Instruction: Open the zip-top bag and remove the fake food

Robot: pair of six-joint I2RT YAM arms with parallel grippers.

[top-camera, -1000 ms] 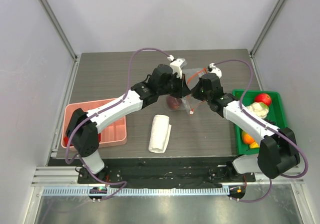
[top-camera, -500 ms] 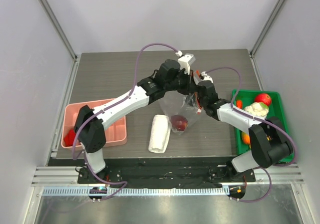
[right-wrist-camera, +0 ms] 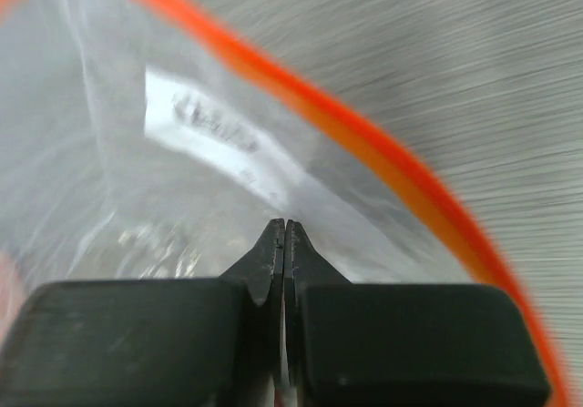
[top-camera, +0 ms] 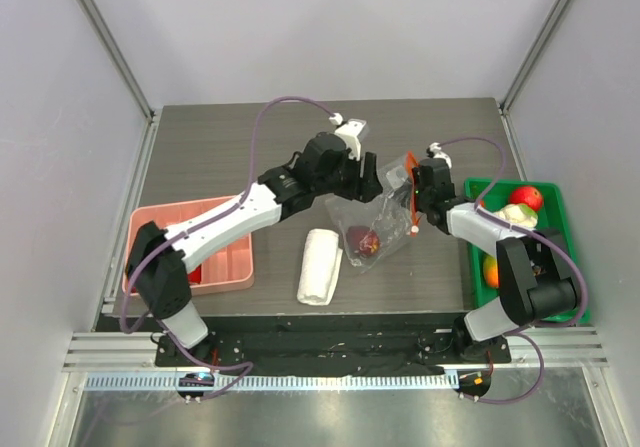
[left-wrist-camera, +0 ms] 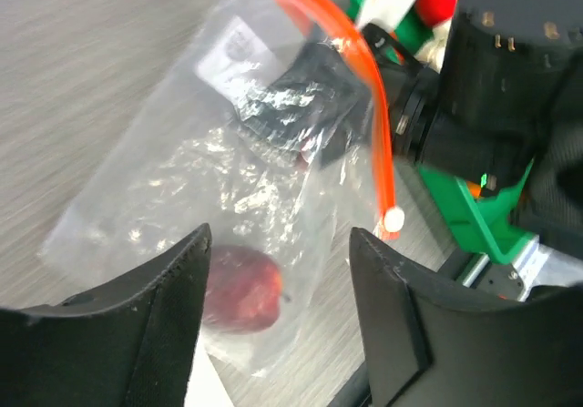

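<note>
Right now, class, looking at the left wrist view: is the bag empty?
No, a red fruit shows through the clear plastic, lying inside the bag.

The top external camera looks down on the table (top-camera: 230,147) from above and behind the arms. The left wrist camera sees the zip-top bag (left-wrist-camera: 182,179) just ahead of the left gripper (left-wrist-camera: 278,243). The right wrist camera, far closer, shows that same bag right at the tips of the right gripper (right-wrist-camera: 284,229).

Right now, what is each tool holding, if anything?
The right tool holds nothing, its shut fingers reaching into the zip-top bag through the open mouth; the left tool is open, holding nothing.
</note>
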